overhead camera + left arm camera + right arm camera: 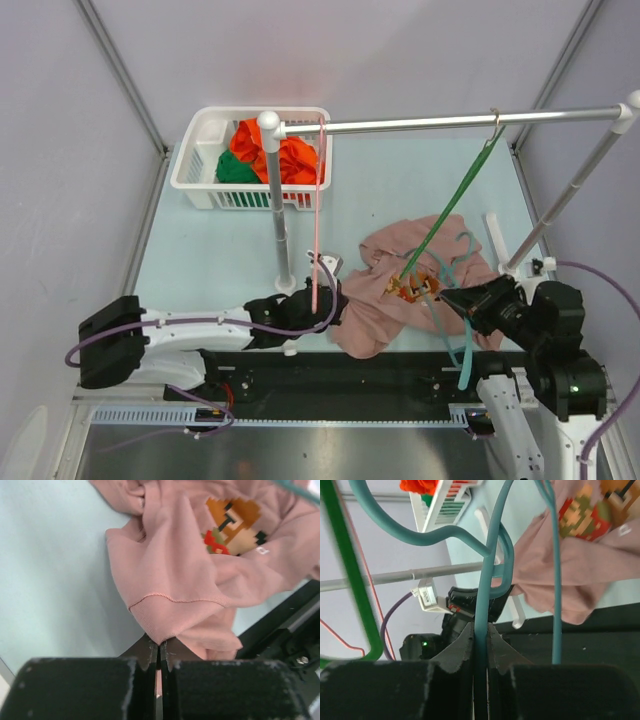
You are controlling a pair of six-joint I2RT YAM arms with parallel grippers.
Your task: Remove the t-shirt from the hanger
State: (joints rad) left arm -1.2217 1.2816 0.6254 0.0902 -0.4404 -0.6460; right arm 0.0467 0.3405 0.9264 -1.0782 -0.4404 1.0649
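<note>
The metal rail (450, 121) stands across the pale table (220, 250). Behind the rail's left post is a white basket (200, 170) with orange and green cloth in it. In front of the rail, between its two posts, the pink t-shirt (385, 290) lies crumpled on the table. A teal hanger (465, 360) lies over the shirt's right part. A green hanger (455, 195) hangs from the rail. The left gripper (160, 652) is fully closed on the shirt's hem. The right gripper (480, 630) is closed tight on the teal hanger's wire.

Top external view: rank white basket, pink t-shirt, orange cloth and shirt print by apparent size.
Largest: pink t-shirt and white basket, about alike; the basket is farther off, so unranked.
Then orange cloth.
Smallest: shirt print.
</note>
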